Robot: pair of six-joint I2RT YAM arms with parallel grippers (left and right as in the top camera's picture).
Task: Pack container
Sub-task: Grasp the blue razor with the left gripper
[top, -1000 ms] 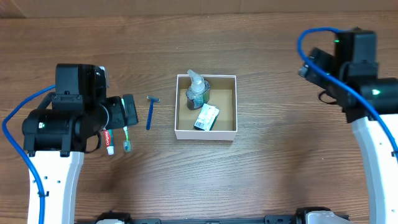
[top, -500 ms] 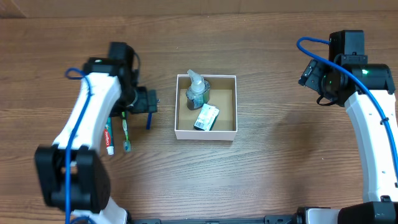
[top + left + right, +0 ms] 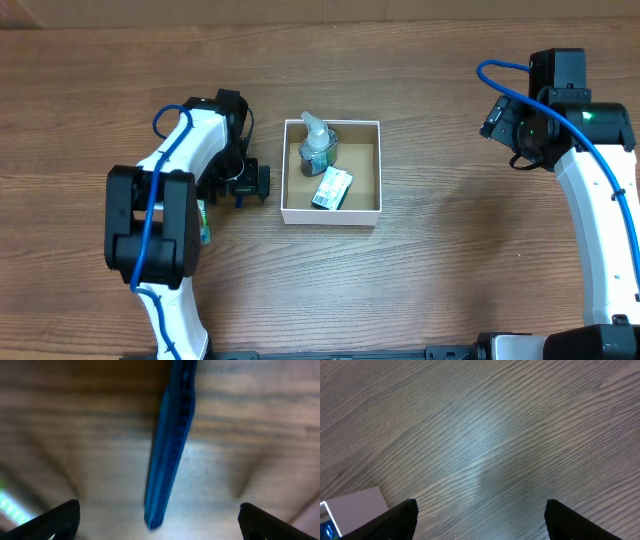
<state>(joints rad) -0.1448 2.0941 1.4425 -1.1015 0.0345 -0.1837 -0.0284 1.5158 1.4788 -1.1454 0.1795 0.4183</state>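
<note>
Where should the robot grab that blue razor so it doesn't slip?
The blue razor lies flat on the table, long and narrow. Grip the middle of its thin handle, coming straight down from above, so the left gripper, open around it, can close its fingers across the slim sides.

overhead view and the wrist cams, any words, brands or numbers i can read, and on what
No text can be read in any view.
Packet in the container: has printing, too small to read.
Bottle: label too blurred to read.
Razor: no marks show in the blurred left wrist view.
</note>
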